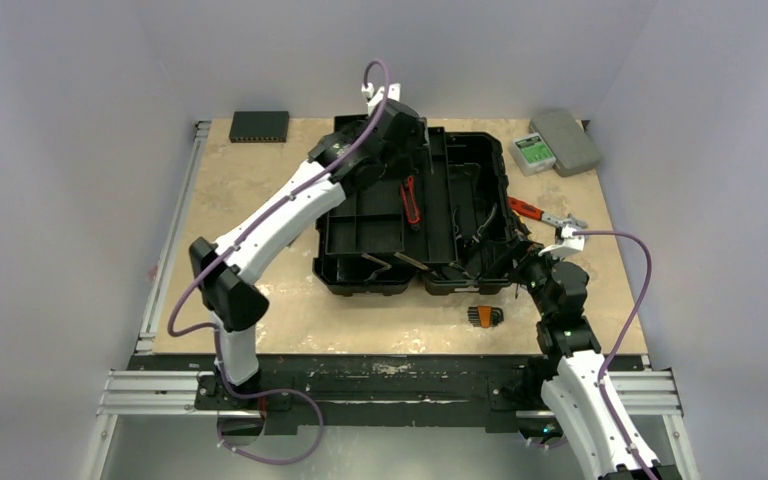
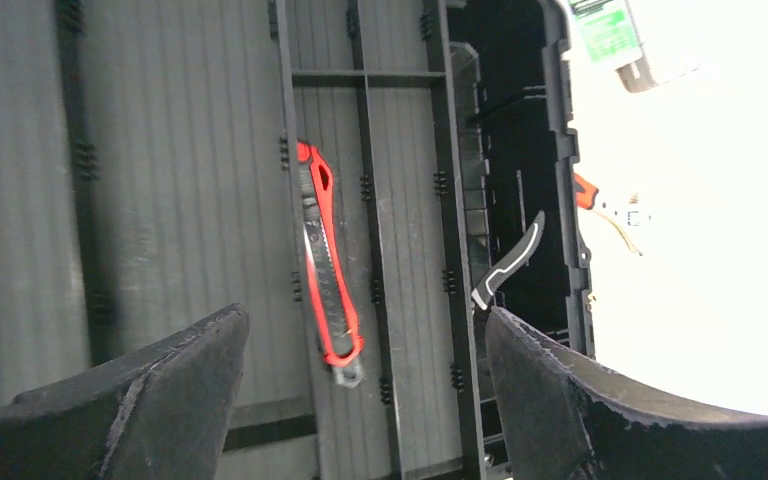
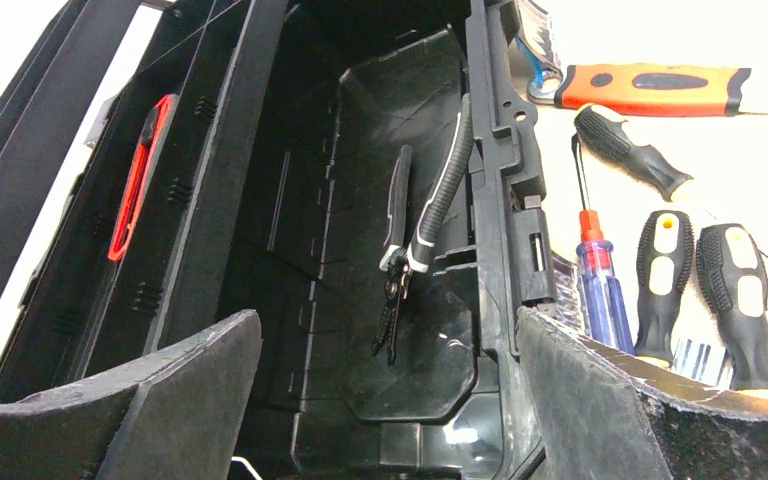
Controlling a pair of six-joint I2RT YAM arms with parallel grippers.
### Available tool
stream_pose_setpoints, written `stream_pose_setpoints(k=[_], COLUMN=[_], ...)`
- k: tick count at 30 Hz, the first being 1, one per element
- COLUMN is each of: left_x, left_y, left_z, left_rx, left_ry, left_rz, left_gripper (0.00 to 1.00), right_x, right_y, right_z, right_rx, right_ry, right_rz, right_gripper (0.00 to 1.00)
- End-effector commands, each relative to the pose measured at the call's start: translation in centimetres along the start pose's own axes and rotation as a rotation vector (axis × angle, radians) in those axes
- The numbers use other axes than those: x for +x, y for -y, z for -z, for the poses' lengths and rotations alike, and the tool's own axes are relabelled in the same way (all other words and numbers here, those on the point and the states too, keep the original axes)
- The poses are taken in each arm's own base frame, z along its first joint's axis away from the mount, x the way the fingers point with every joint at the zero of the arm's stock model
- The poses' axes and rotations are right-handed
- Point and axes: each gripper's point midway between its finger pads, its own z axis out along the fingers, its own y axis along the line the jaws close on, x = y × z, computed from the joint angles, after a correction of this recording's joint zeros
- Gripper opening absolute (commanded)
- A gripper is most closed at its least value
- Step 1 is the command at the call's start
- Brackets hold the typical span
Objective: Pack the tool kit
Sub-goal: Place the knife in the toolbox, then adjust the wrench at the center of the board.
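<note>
L claw (image 2: pixel 362 320) spread over 1 red cutter (image 2: pixel 322 262) in toolbox (image 2: pixel 160 180).

Overhead, the left arm (image 1: pixel 290 203) covers the upper-left corner of the toolbox (image 1: pixel 365 232), its jaws hidden under the wrist. The small orange-and-black item (image 1: pixel 484 316) on the tabletop (image 1: pixel 380 325), lower centre, looks like a set of hex keys. In the left wrist view the right side is washed out white, and the green-labelled box (image 2: pixel 605 28) is cut by the top edge. In the right wrist view, lower right, two yellow-and-black handles (image 3: pixel 660 270) end behind a finger (image 3: pixel 660 420).
</note>
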Motion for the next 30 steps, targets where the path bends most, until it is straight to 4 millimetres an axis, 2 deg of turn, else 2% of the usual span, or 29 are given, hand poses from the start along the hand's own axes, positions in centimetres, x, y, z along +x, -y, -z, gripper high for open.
stream_pose_setpoints(k=[1, 2, 4, 7, 14, 17, 19, 21, 27, 30], left_x=[-4.7, -5.1, -5.1, -4.8, -2.6, -2.4, -2.3, -2.5, -2.7, -2.5], left_y=[-0.1, -0.4, -1.4, -4.4, -12.6, -16.3, -19.5, -21.9, -26.8, -29.0], left_z=[6.8, 8.2, 9.5, 10.8, 10.8, 10.7, 11.3, 11.8, 11.7, 10.9], left_rx=[0.108, 0.122, 0.123, 0.059, -0.064, -0.134, -0.258, -0.328, -0.390, -0.442], left_ry=[0.132, 0.151, 0.171, 0.200, 0.151, 0.161, 0.184, 0.197, 0.174, 0.168], left_rz=[-0.138, -0.145, -0.170, -0.169, -0.064, 0.015, 0.091, 0.132, 0.240, 0.272], left_gripper=[0.86, 0.86, 0.86, 0.87, 0.89, 0.90, 0.99, 1.00, 1.00, 1.00], right_x=[-0.7, -0.7, -0.7, -0.6, -0.5, -0.5, -0.5, -0.4, -0.1, 0.0], right_y=[0.4, 0.5, 0.7, 0.8, 0.9, 0.9, 0.9, 1.0, 1.2, 1.4], right_z=[0.1, 0.1, 0.0, 0.0, -0.1, -0.1, -0.2, -0.3, -0.4, -0.5], right_rx=[0.036, 0.044, 0.057, 0.066, 0.069, 0.065, 0.068, 0.071, 0.080, 0.087], right_ry=[0.018, 0.014, 0.011, 0.005, 0.003, 0.002, 0.004, -0.001, -0.007, -0.009], right_rz=[-0.011, -0.013, -0.016, -0.020, -0.020, -0.020, -0.019, -0.020, -0.020, -0.021], right_gripper=[0.99, 0.99, 0.99, 0.99, 0.99, 0.99, 0.99, 0.99, 0.99, 0.99])
